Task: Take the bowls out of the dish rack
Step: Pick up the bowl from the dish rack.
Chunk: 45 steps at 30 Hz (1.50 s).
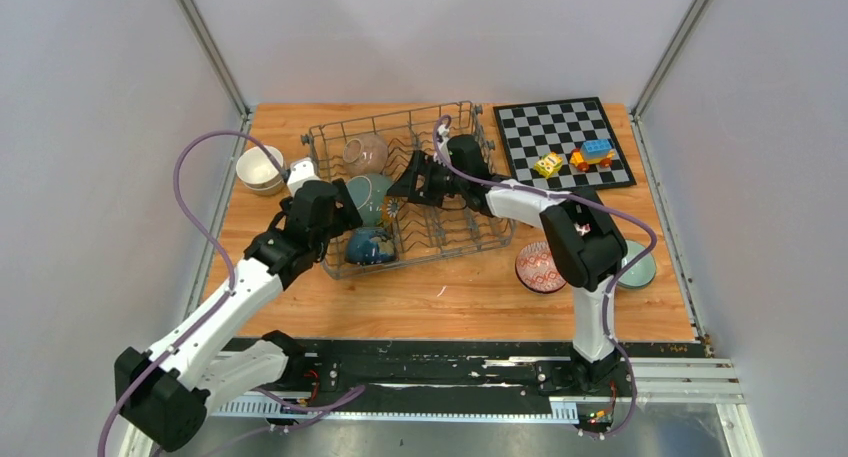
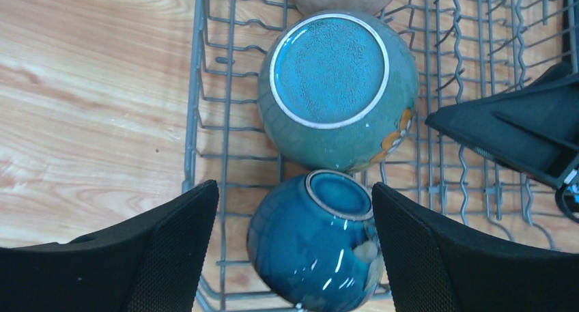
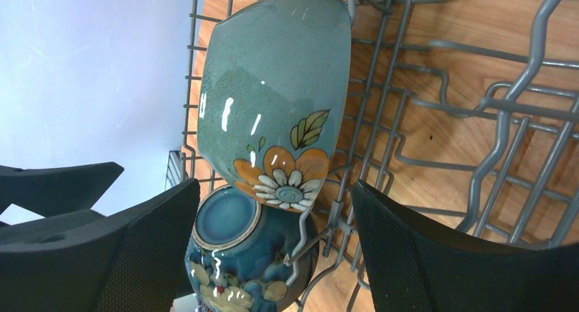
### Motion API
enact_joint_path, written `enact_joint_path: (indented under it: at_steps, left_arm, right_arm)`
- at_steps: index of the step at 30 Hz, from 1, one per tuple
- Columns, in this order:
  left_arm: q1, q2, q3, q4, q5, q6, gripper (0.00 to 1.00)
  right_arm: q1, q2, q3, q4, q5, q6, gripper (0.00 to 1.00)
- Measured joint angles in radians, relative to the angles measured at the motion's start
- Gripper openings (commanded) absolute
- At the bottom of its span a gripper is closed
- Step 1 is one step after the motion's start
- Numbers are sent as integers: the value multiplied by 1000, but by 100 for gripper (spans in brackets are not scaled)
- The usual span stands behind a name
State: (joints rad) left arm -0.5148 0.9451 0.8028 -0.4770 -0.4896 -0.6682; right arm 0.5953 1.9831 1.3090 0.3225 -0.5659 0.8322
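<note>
1. Lowering the left gripper [image 2: 295, 196], its jaws spread wide, squarely over the dark blue bowl [image 2: 311, 247] should let both pads clear its sides before closing; the right gripper [image 3: 274, 189], likewise spread, faces the green bowl [image 3: 273, 93]
2. Both bowls lie foot-up and touching at the left end of the dish rack [image 2: 193, 107]; their glaze looks slippery, and a pale bowl [image 1: 365, 153] sits behind

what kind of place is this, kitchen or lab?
Probably a lab test cell, not a kitchen: white enclosure walls, a wooden table, and a dish rack beside a chessboard with toys.
</note>
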Motion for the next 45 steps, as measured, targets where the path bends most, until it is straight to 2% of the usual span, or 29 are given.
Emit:
enact_joint_path:
  at_steps: [5,15,19,26,39,45]
  left_arm:
    - [78,103,1,82,61,-25,74]
    - [182,272,2,199,123,-54,71]
    - [191,314,2,218,124,-68,69]
    - [193,364,2,243,124,-80,67]
    - [194,388,3,272,108,-89,65]
    - [200,389,3,282,85,-89,65]
  right_arm:
    - [0,35,31,0,-3,13,86]
    - [0,85,61,43,-21,61,85]
    - [0,108,72,65,-41,88,82]
    - [0,118,74,105,-74,122,72]
    - [0,176,74,210,-143,219,60]
    - [8,199,76,311,-183,262,56]
